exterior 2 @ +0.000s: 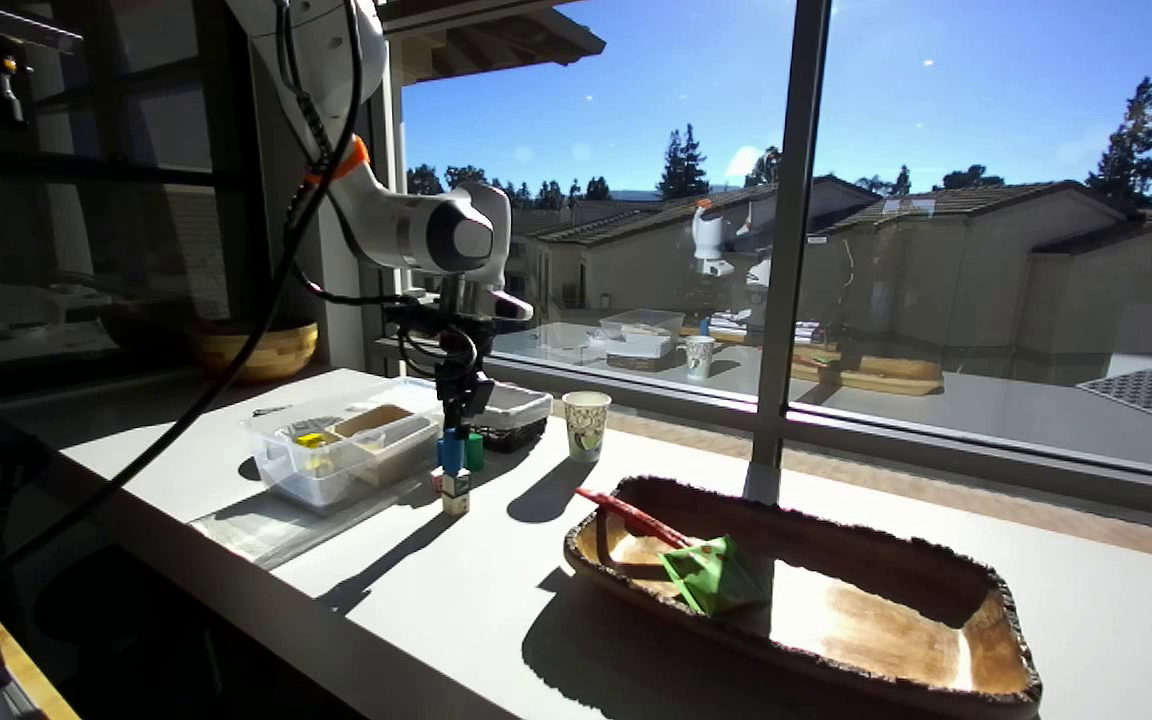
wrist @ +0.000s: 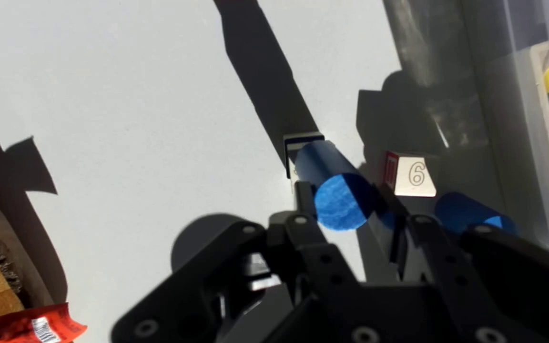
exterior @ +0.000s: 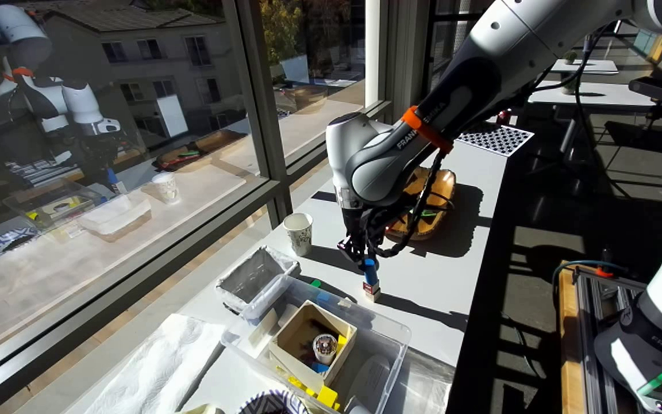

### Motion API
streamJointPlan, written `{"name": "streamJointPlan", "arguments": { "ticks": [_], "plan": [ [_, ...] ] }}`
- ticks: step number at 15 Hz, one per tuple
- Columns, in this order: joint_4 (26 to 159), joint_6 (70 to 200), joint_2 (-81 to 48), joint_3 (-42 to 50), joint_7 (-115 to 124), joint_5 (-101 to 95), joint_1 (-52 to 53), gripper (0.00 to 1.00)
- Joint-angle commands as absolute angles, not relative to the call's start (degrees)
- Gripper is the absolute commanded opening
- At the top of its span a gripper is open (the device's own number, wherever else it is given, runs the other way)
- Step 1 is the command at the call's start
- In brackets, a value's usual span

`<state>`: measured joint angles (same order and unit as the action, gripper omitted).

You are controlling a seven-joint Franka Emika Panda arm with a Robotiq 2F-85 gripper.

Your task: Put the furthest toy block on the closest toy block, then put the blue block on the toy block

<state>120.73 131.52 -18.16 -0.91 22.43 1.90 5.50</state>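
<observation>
The blue block (wrist: pixel 334 190) is an upright blue cylinder between the two fingers of my gripper (wrist: pixel 348 200); the fingers look closed against its sides. It also shows in both exterior views (exterior: pixel 370 271) (exterior 2: pixel 452 452). Its lower end is at the top of two stacked toy blocks (exterior: pixel 372 292) (exterior 2: pixel 455 492), small white cubes with coloured faces. I cannot tell for sure whether it rests on them. In the wrist view the stack's top (wrist: pixel 298 143) is partly hidden by the blue block. Another toy block with a 6 (wrist: pixel 415 175) stands beside the stack.
A second blue cylinder (wrist: pixel 467 214) and a green cylinder (exterior 2: pixel 474 453) stand near the see-through plastic bin (exterior: pixel 403 345). A lined basket (exterior: pixel 256 279) and a paper cup (exterior 2: pixel 587 425) are along the window side. The wooden tray (exterior 2: pixel 896 610) holds red and green packets.
</observation>
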Motion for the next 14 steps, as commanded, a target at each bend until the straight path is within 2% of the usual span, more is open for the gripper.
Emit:
{"name": "streamJointPlan", "arguments": {
  "ticks": [1,14],
  "plan": [
    [123.02,133.44,-16.77,0.01,24.89,-0.05,6.75,0.09],
    [124.65,137.35,-16.51,0.63,27.24,-2.59,7.69,0.09]
  ]
}}
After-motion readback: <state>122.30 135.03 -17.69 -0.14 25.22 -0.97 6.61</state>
